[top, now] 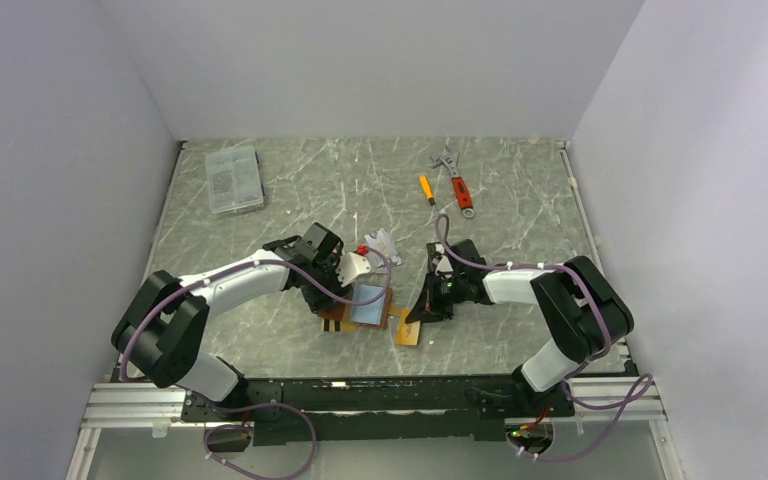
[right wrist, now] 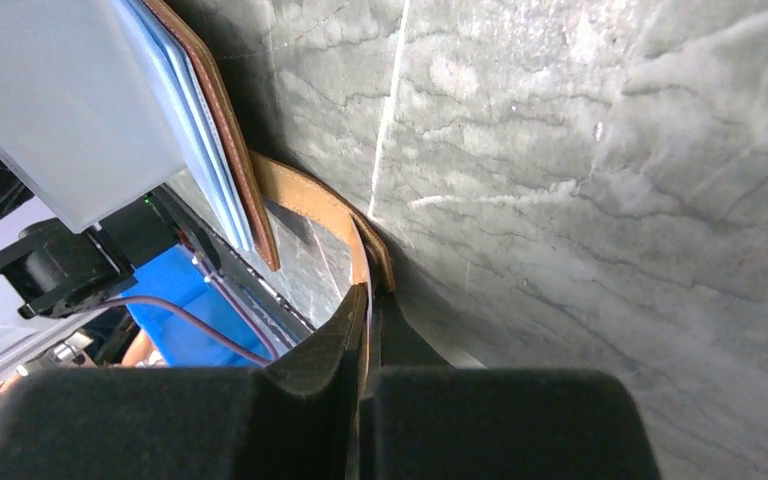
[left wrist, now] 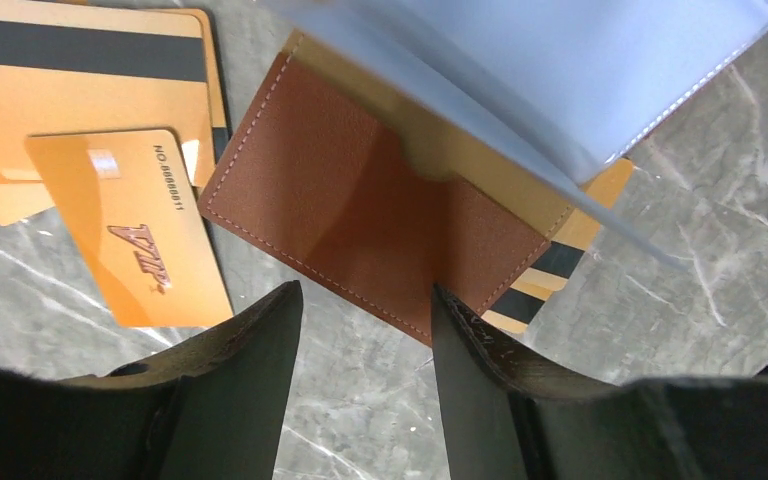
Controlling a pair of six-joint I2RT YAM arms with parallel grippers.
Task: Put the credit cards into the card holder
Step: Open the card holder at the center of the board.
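Nearest us, the left gripper (left wrist: 365, 300) hangs with jaws partly apart and empty above the open tan card holder (left wrist: 340, 210), whose clear sleeves (left wrist: 520, 60) stand lifted. The right gripper (right wrist: 368, 300) is clamped on an orange card beside the holder's snap tab (right wrist: 305, 193). We see orange credit cards (left wrist: 130, 230) lying on the worktop (left wrist: 690, 200) beside and under it

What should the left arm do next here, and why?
Probably shift the left gripper sideways to the orange VIP card and close on its edge: its jaws stand open and empty over the card holder, beside whose tab the right gripper pinches an orange card, with its clear sleeves lifted.
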